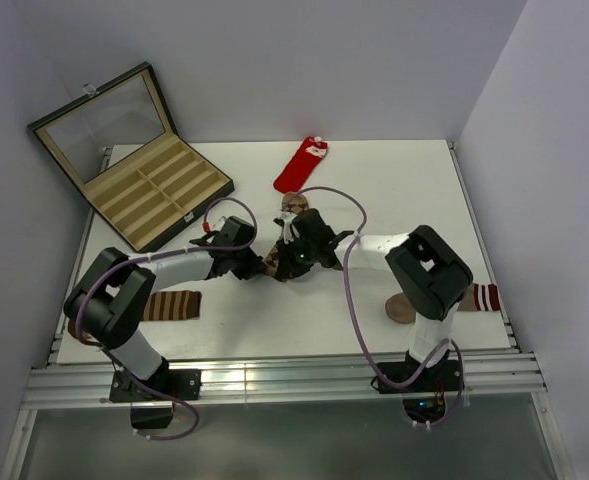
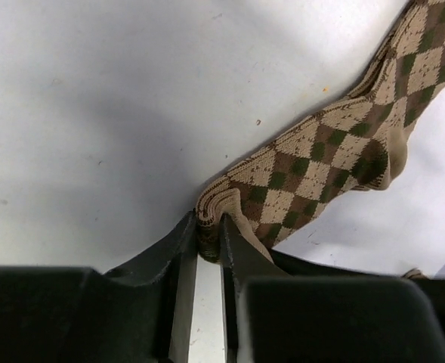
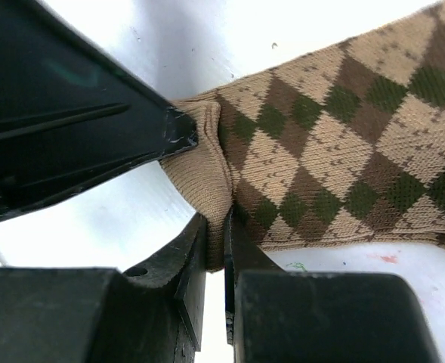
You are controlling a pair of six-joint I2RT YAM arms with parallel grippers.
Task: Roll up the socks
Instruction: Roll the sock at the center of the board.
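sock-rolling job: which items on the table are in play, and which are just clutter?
In play:
- argyle sock, pinched by left gripper and right gripper
- red sock, lying apart near the far edge

Lying about:
- open compartment case
- striped sock, left
- striped sock end, right edge
- brown foot of that same striped sock, partly hidden by the right arm

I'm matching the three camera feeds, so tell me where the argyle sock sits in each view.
Top external: argyle sock near the centre of the white table.
Left wrist: sock runs from bottom centre to top right, edge pinched by the left gripper.
Right wrist: sock fills the right half, tan end pinched by the right gripper.
Shared landmark: the white table.
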